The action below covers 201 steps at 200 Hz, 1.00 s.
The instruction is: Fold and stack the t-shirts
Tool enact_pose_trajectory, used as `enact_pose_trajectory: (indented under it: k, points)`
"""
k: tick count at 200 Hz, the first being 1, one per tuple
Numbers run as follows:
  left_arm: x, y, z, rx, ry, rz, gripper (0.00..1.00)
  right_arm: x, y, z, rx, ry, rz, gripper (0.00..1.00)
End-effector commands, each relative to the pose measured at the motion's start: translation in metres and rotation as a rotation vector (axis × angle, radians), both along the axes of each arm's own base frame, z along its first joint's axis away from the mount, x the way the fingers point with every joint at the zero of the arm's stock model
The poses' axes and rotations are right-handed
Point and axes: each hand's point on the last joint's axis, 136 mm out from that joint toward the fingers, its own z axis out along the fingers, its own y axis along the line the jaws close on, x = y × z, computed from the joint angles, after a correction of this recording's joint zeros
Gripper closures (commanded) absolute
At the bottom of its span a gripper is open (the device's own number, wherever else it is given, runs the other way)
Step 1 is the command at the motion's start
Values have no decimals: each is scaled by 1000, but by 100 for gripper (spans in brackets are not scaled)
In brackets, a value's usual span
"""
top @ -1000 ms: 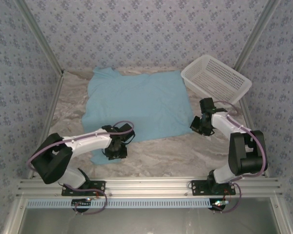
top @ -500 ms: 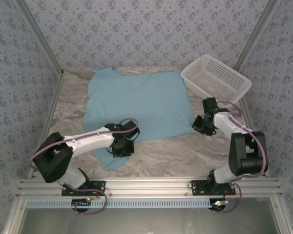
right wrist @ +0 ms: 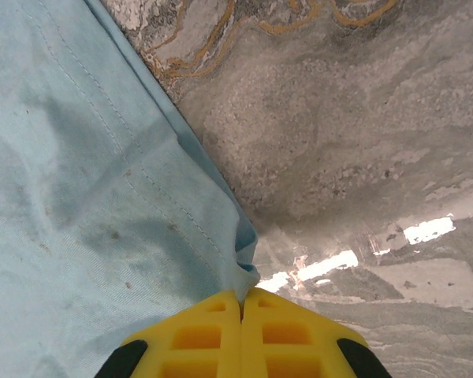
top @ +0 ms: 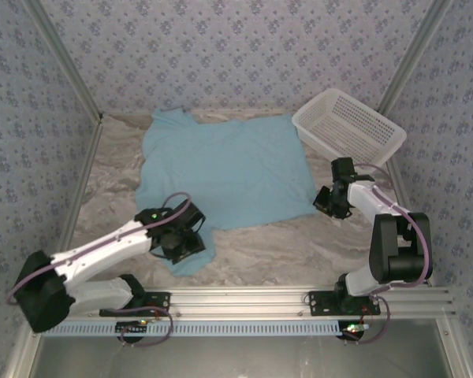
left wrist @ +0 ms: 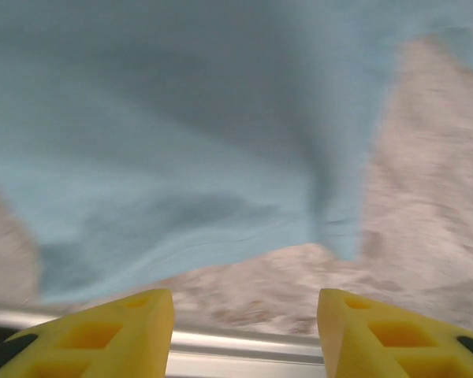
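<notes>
T-shirt: I am seeing the light blue t-shirt (top: 221,169) lying spread out across the middle of the tabletop (top: 299,244), with one flap trailing toward the near edge on the left.
Left gripper: I am holding the left gripper (top: 177,240) over that near-left flap, fingers spread with nothing between them; from the wrist camera the cloth is lying just beyond the left gripper (left wrist: 244,315).
Right gripper: the right gripper (top: 329,203) is sitting at the shirt's near-right corner, fingers pressed together and pinching the stitched hem, with the cloth puckering right at the tips of the right gripper (right wrist: 242,303).
Basket: the white basket (top: 348,126) is sitting at the far right, near the shirt's far-right corner.
</notes>
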Motion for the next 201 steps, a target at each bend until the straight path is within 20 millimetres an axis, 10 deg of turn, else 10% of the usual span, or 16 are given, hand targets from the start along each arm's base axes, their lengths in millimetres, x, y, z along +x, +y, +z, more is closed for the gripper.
enact_pose_trajectory:
  k: [1, 79, 107, 124, 201]
  points:
    - [-35, 42, -24, 77, 119, 275, 46, -7, 3, -3, 11, 20, 23, 100]
    - [-14, 28, -51, -144, 72, 690, 40, -12, 8, -3, 24, 33, 51, 100]
    - [-7, 31, -59, -132, 44, 714, 71, -14, 8, -2, 28, 32, 51, 100]
    - [-9, 50, -47, -43, 5, 713, 100, -17, 6, -3, 16, 38, 46, 100]
    - [-38, 108, 22, 105, -75, 788, 100, -64, 8, -5, -16, 101, 22, 100]
